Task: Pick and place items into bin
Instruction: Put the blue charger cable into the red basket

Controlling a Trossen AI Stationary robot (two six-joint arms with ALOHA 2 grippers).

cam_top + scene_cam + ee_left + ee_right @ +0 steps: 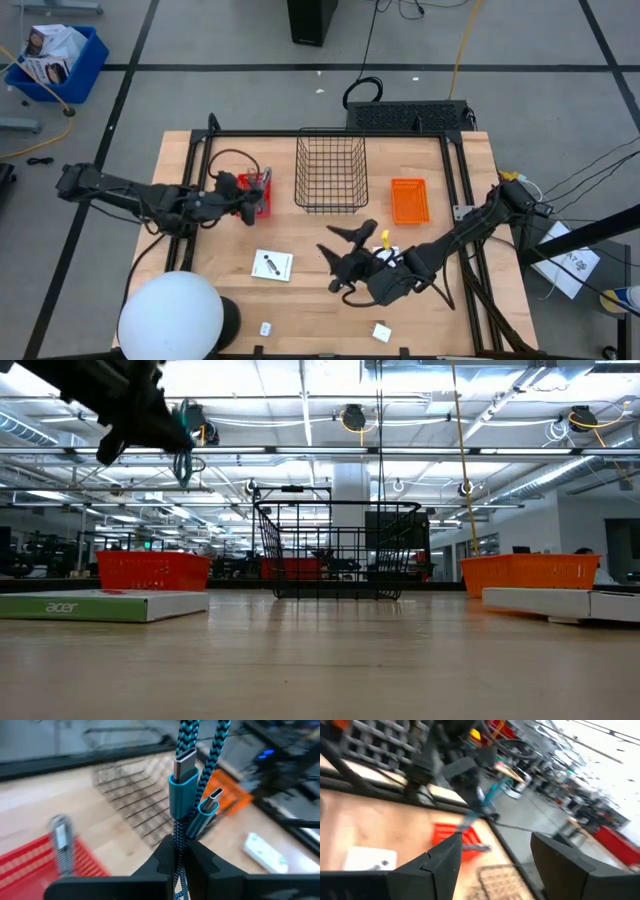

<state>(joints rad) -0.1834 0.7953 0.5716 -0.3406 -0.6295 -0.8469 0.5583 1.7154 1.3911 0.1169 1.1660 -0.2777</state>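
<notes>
In the high view, a black wire basket point(331, 173) is seen at the middle back of the worktop point(300, 305). A red tray point(262, 195) lies just left of the basket and an orange tray point(409, 201) just right of it. The left end effector point(247, 192) is held over the red tray, left of the basket. The right end effector point(340, 258) is placed in front of the basket, with its fingers spread and nothing between them. A white card point(272, 264) lies in front of the basket, towards the left, and two small white blocks point(266, 328) are found farther forward, near the front edge.

In the low view, the basket point(335, 550) is seen standing upright at the centre, and the left end effector point(150, 420) is held high to its left with a teal cable point(183, 445) hanging from it.

In the left wrist view, the fingers point(160, 865) are pressed together on a braided teal cable point(187, 775), doubled over, with its two plugs standing above the grip. The cable is judged light and limp, so it is best gripped at the fold or close to the stiff plugs; it may sag or slip.

In the right wrist view, the spread fingers point(440, 860) are seen empty, and the red tray point(455, 835) and the card point(370, 857) lie beyond them.
</notes>
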